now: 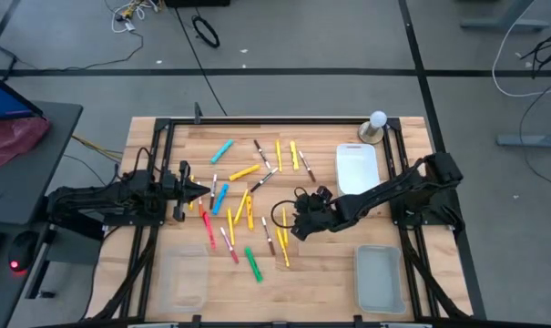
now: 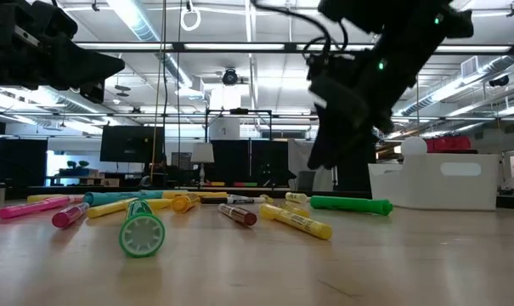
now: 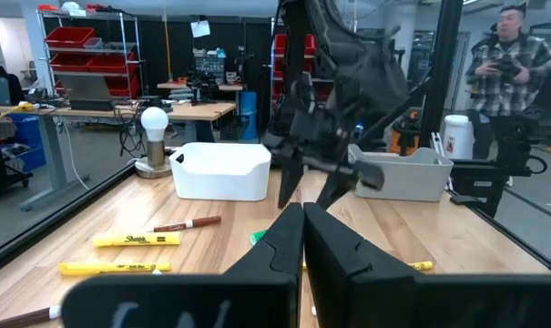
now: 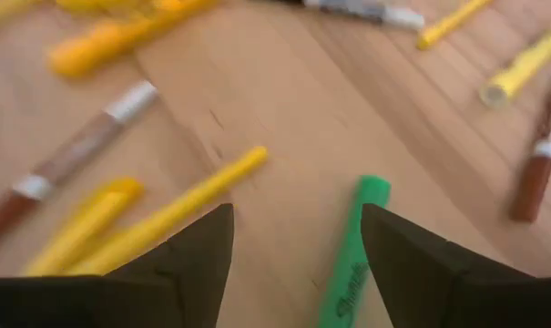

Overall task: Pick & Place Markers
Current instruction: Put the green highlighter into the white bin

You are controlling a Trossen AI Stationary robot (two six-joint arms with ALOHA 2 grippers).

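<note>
From table height, the nearest item was a green marker point(image 2: 142, 234) lying end-on toward the camera, with pink markers point(image 2: 37, 207) and yellow ones point(image 2: 301, 223) scattered just behind it and another green marker point(image 2: 352, 204) farther back. All markers lay loose on the wooden table point(image 1: 311, 273); from above, the two clear trays at the front edge, the left tray point(image 1: 182, 279) and the right tray point(image 1: 379, 277), appeared empty, though their transparency made that hard to confirm. The right gripper point(image 1: 289, 221) was positioned low over the right-hand part of the scatter, its fingers point(image 4: 188, 260) spread wide and holding nothing; its wrist view showed a green marker point(image 4: 352, 251) on the wood between the two fingers, with a slim yellow marker point(image 4: 179, 211) just beside. The left gripper point(image 1: 200, 190) waited at the left edge of the pile, its fingers pressed together and empty. Farther back stood a white bin point(image 1: 357, 168) and a lamp bulb point(image 1: 376, 121). In the inspector's judgement the step in hand was the approach to a pick: the next move called for lowering the spread fingers astride the green marker, square to its length, and closing without catching the neighbouring yellow one.
</note>
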